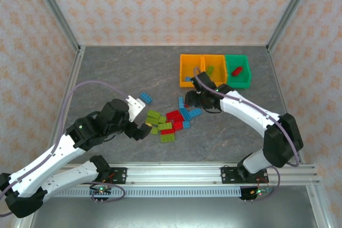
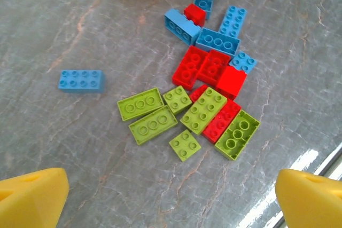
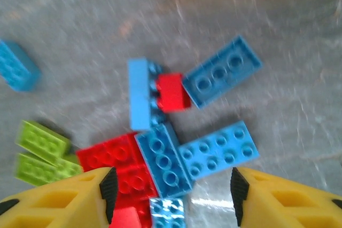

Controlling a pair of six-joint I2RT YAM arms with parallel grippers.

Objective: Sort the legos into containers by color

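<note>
The right pincer point(image 3: 171, 198) is hovering low over a cluster of blue bricks point(image 3: 163, 158) on the grey counter point(image 3: 299, 68). Its yellow fingers point(image 3: 288, 198) are standing apart and gripping nothing. The left pincer point(image 2: 171, 201) is hanging wide open and empty above the lime green bricks point(image 2: 203, 109) and red bricks point(image 2: 206, 68) of the pile.

To pick well, the right pincer is likely needing to straddle one blue brick across its narrow sides before closing, clear of the small red brick point(image 3: 172, 92) that is touching its neighbours.

The overhead view is showing what the wrist views are cropping: three joined bins point(image 1: 214, 56) just beyond the pile. One red piece point(image 1: 236, 71) is lying in the green bin point(image 1: 238, 56). The right wrist view, though blurred, is showing the blue cluster stud by stud.
</note>
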